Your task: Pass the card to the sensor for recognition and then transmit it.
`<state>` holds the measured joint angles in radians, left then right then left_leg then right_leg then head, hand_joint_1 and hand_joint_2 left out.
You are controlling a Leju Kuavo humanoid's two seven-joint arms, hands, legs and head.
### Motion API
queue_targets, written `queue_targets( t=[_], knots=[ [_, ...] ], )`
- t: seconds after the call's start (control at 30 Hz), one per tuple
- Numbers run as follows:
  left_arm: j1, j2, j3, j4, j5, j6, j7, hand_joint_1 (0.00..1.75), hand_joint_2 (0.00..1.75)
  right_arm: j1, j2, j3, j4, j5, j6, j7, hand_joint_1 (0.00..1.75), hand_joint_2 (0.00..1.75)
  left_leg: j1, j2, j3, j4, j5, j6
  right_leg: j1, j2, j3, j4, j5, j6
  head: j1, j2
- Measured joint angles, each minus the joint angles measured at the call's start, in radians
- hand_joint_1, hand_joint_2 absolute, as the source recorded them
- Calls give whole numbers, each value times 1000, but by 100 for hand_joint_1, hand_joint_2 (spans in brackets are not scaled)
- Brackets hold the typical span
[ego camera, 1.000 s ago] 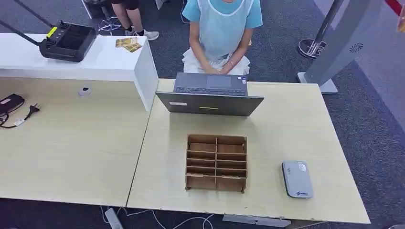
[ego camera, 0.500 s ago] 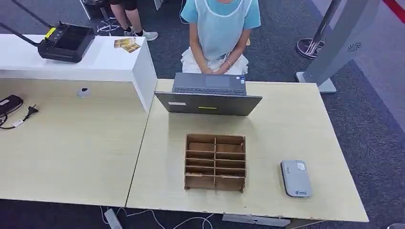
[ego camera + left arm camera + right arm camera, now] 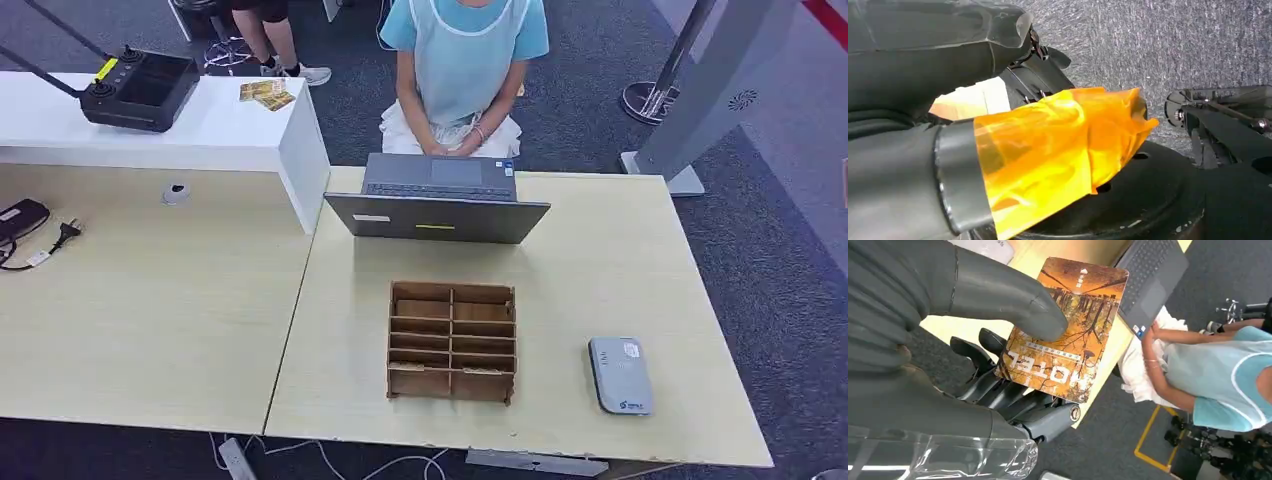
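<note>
My right robot hand (image 3: 998,370) has a thick grey thumb, darker fingers (image 3: 983,355) and clear wrap at the wrist. My left robot hand (image 3: 998,100) is dark grey, with orange film wrapped around it.

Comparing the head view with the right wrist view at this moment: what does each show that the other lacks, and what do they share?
Head view alone: the wooden organizer, the black controller on the white counter, and the plug on the left table. Right wrist view alone: the right hand pinching the orange hotel card between thumb and fingers. Both: the laptop, the grey sensor near the table's edge, and the seated person in a light blue top.
</note>
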<state>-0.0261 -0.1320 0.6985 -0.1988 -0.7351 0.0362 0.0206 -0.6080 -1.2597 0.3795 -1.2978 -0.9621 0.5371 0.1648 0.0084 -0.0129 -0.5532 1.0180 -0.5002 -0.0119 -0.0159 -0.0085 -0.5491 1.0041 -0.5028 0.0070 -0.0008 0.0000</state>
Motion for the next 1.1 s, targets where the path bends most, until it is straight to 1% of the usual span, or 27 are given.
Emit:
queue_targets(
  t=[0.1,0.2,0.4,0.53,0.87,1.0,1.1],
  knots=[
    [0,0,0,0,-2,0,0,0,0,44,-19,-17,-12,-2,0,-3,175,175,0,0,0,0,0,0,0,0,0,0,0,0,0,0],
    [0,0,0,0,-6,0,0,0,0,109,-30,-45,-27,12,0,-8,175,175,0,0,0,0,0,0,0,0,0,0,0,0,0,0],
    [0,0,2,0,-19,0,0,0,0,235,-30,-142,-53,76,13,10,175,175,0,0,0,0,0,0,0,0,0,0,0,0,0,0],
    [-1,0,6,0,-27,0,0,0,0,276,-22,-182,-67,122,18,21,175,175,0,0,0,0,0,0,0,0,0,0,0,0,0,0],
    [-2,-1,11,0,-39,-1,0,0,0,284,33,-187,-69,205,20,27,175,175,0,0,0,0,0,0,0,0,0,0,0,0,0,0],
    [-4,-1,16,0,-47,-2,0,0,0,287,58,-175,-65,254,18,11,175,175,0,0,0,0,0,0,0,0,0,0,0,0,0,0],
    [-5,-1,17,0,-50,-3,0,0,0,298,66,-161,-61,277,16,2,175,175,0,0,0,0,0,0,0,0,0,0,0,0,0,0]
  ],
)
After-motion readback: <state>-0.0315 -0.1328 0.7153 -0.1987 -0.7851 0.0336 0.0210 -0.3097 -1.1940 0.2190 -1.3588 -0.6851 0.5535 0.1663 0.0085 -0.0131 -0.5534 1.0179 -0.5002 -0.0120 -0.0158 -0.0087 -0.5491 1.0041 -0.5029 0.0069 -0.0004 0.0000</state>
